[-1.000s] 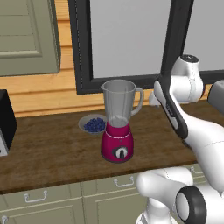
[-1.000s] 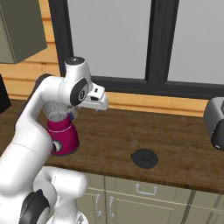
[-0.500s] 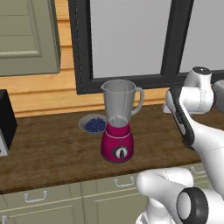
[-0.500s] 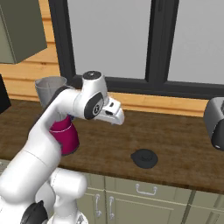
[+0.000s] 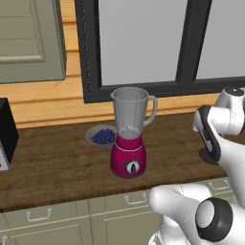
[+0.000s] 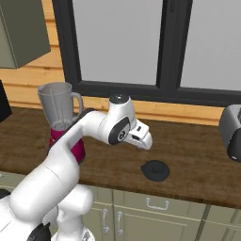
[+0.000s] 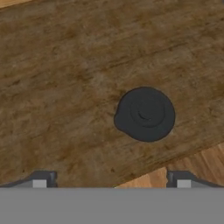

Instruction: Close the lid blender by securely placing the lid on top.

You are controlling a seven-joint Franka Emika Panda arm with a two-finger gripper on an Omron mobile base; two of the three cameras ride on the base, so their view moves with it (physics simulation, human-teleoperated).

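Presently, lid (image 7: pixel 145 113) lying flat on wooden surface (image 7: pixel 57 87), blender (image 5: pixel 129 134) jar standing uncovered, gripper (image 7: pixel 111 180) hovering released and empty; pickup and placement remaining.

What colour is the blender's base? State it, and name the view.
Magenta. The blender has a rounded base with a black-and-white dial, clearest in the left base view.
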